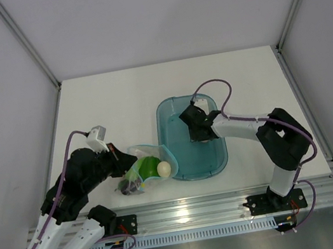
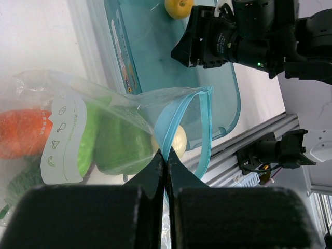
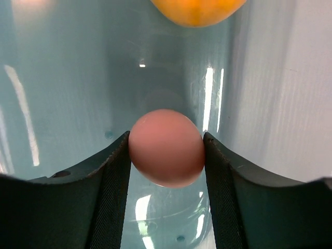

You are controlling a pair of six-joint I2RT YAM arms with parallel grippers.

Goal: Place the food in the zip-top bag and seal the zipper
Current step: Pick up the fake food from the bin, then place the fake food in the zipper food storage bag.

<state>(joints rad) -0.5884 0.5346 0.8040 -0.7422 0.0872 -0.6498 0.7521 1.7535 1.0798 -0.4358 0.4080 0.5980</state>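
"The zip-top bag [image 1: 138, 154]: what is it like, and where?"

"Thin, clear, crinkly film with a white printed label. It lies on the white table [image 1: 105, 103], just left of the teal tray [image 1: 163, 113]. Its zipper [image 2: 207, 129], a light blue strip, gapes in a loop toward the tray. Inside are a glossy green bell pepper [image 2: 122, 148], an orange-red piece [image 2: 21, 132] and a pale yellow ball [image 2: 180, 140]."

"And the arms?"

"The left arm is raised beside the bag. The left gripper [image 2: 165, 161] is closed flat, pinching the bag at its blue-edged mouth. The right arm bends at the elbow and reaches leftward over the tray, wrist pointing down. The right gripper [image 3: 166, 137] has its dark ribbed pads against both flanks of a smooth pink egg-shaped piece [image 3: 166, 148] above the tray's translucent floor."

"Anything unclear?"

"A rounded orange fruit [image 3: 197, 10] is cut off at the top edge. A dark piece [image 1: 125, 185] at the bag's closed end is blurred by the film. I cannot tell whether the egg is lifted."
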